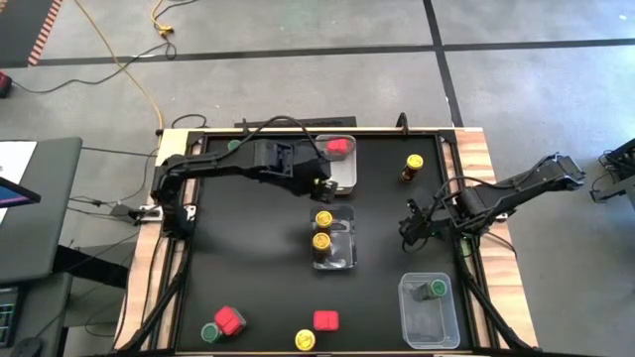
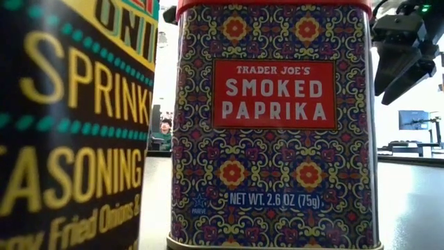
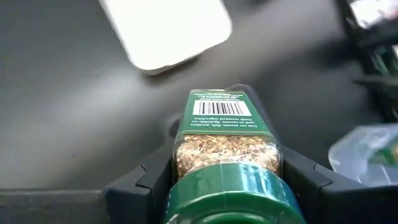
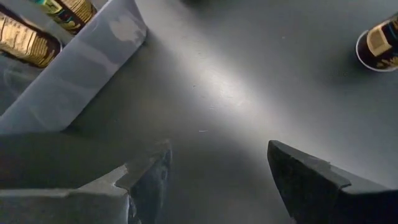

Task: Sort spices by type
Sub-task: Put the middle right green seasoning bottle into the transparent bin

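My left gripper point(image 1: 322, 185) hangs over the table's middle, between the far clear bin point(image 1: 347, 177) and the middle bin point(image 1: 347, 260), shut on a green-lidded spice jar point(image 3: 224, 143). The far bin holds a red square-topped container point(image 1: 339, 147). Two yellow-lidded jars point(image 1: 322, 229) stand in the middle bin. Another green-lidded jar point(image 1: 435, 289) stands in the near right bin point(image 1: 427, 327). My right gripper point(image 1: 409, 226) waits open at the right, over bare table, fingers point(image 4: 149, 171) apart. My left gripper pinches the jar's glass body just under the green lid point(image 3: 181, 155) between its two fingers point(image 3: 146, 177). It comes slanting down from above. The jar lies along the fingers, lid toward the wrist, labelled base pointing away. It hangs clear of the table.
Loose containers stand on the black mat: a yellow-lidded jar point(image 1: 414, 167) at the far right, then a red one point(image 1: 230, 319), a green-lidded one point(image 1: 211, 332), a yellow-lidded one point(image 1: 305, 340) and a red paprika tin point(image 1: 325, 319) along the near edge. The tin point(image 2: 274, 125) fills the low view.
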